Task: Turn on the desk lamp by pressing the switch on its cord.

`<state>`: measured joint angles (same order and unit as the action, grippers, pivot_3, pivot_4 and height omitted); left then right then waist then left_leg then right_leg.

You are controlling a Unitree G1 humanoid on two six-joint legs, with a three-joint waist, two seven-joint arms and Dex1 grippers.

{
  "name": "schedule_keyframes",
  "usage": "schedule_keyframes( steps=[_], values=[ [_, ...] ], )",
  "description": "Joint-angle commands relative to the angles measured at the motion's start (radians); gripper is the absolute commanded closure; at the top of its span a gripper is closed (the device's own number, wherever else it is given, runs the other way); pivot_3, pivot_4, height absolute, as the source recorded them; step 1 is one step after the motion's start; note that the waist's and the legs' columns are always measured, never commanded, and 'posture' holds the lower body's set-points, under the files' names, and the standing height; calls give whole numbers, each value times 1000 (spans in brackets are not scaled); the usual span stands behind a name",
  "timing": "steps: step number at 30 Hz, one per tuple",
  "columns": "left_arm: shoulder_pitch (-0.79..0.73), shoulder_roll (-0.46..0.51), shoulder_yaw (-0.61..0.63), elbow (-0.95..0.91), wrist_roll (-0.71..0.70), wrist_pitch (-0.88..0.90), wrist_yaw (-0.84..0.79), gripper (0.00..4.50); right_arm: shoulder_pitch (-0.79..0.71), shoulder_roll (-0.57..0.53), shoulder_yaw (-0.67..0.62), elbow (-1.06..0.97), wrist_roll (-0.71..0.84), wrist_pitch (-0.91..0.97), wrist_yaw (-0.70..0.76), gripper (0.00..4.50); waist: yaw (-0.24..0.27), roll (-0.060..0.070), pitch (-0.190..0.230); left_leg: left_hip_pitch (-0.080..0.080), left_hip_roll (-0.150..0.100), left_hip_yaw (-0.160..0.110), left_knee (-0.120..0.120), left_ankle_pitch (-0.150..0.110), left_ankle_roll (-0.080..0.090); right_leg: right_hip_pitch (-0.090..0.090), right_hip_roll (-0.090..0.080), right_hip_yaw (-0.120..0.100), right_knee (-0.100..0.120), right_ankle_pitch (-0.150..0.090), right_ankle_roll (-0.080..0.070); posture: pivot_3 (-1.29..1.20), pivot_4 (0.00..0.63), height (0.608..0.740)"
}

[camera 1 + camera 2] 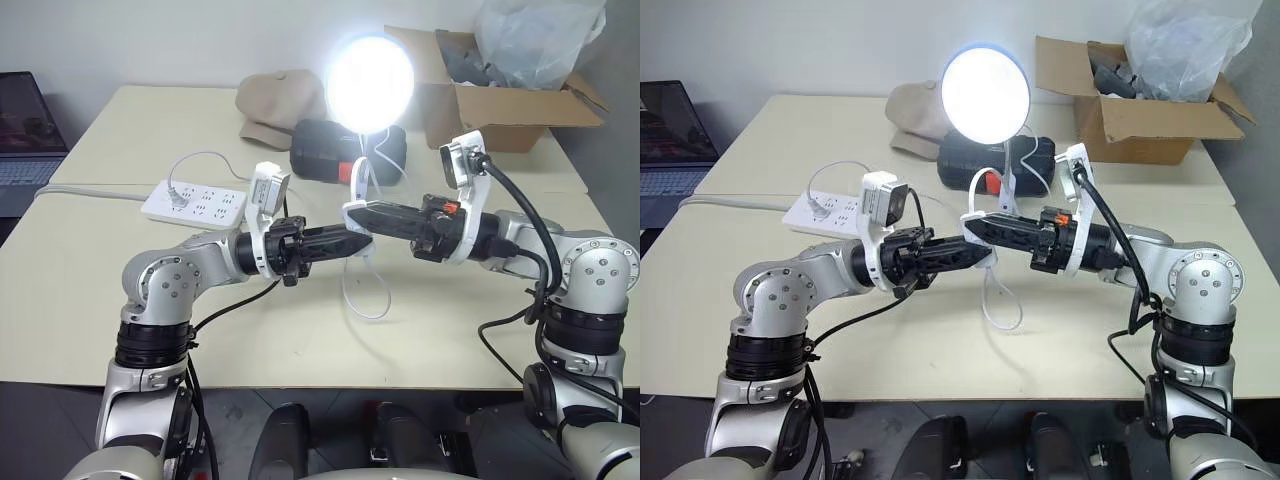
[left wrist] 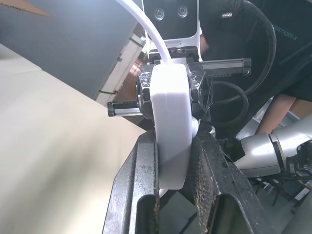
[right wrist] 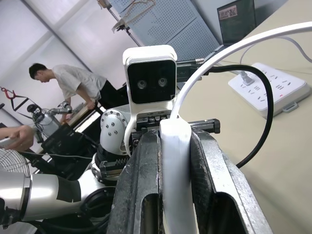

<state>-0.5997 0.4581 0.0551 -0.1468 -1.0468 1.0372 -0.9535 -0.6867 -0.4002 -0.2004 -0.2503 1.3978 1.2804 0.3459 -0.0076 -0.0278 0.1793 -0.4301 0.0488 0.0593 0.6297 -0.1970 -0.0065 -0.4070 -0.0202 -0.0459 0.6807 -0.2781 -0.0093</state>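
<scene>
White switch (image 1: 357, 212) clamped from both sides above the table (image 1: 110, 270), long axis upright, between left gripper (image 1: 352, 240) and right gripper (image 1: 362, 215), both shut on it. Lit lamp (image 1: 370, 83) behind, shade facing the robot; no readable writing anywhere.

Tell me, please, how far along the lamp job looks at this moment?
Essentially done: the desk lamp glows bright. In hand: both the left gripper and the right gripper are shut on the switch, held above the table with the cord hanging. Left: release it.
</scene>
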Motion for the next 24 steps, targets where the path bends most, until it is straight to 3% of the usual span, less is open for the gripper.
schedule_keyframes(
  steps=[1,8,11,24],
  values=[
    [4,1,-6,-15,2,-6,-6,3985,-23,-7,1,-27,40,-38,2,4105,0,0,0,0,0,0,0,0,0,0,0,0,0,0,0,0,150,740],
    [7,-14,18,-1,-24,2,12,3985,-25,-10,9,-23,50,-52,-7,4106,0,0,0,0,0,0,0,0,0,0,0,0,0,0,0,0,150,740],
    [0,-9,28,16,-34,19,17,3216,-22,-13,13,-21,61,-60,-17,4106,0,0,0,0,0,0,0,0,0,0,0,0,0,0,0,0,150,740],
    [7,31,40,-6,-51,57,0,756,-13,-19,30,-1,53,-92,-15,4106,0,0,0,0,0,0,0,0,0,0,0,0,0,0,0,0,150,740]
  ],
)
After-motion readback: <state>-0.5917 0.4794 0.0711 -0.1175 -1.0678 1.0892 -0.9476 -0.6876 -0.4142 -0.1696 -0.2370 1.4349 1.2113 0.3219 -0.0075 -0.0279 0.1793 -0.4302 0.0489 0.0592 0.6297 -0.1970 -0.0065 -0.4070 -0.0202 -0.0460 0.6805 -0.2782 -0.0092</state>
